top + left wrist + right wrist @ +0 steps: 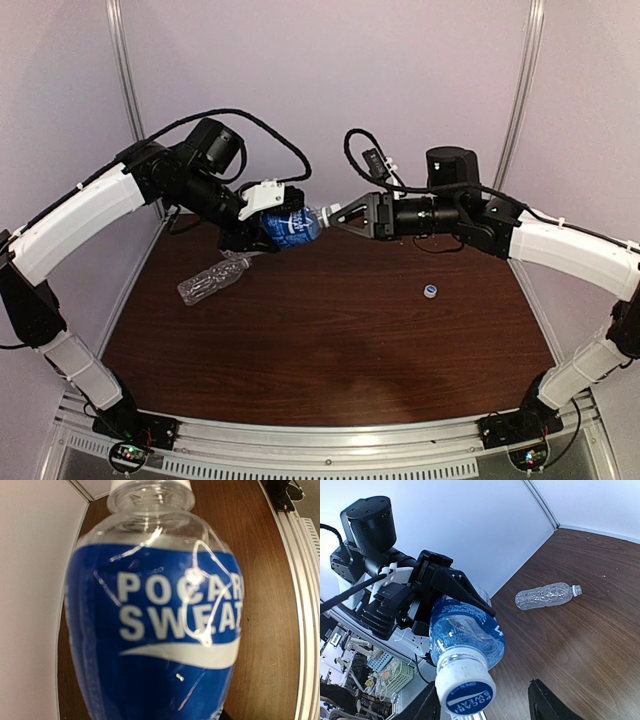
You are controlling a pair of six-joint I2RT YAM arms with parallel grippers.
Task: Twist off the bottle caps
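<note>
My left gripper point(283, 228) is shut on the blue-labelled bottle point(297, 226), holding it above the table with its neck pointing right. The bottle fills the left wrist view point(160, 630) and hides my fingers there. Its white cap point(465, 690) is on the neck and sits between the open jaws of my right gripper point(330, 214), closer to the left finger point(427, 705); neither finger clamps it. The unlabelled bottle point(212, 282) lies on its side on the table, also in the right wrist view point(547, 595). A loose white cap point(430, 291) lies on the table at the right.
The brown table point(330, 350) is bounded by white walls at the back and left, with a metal rail point(330, 445) along its near edge. The right arm point(560, 245) reaches in from the right at the bottle's height.
</note>
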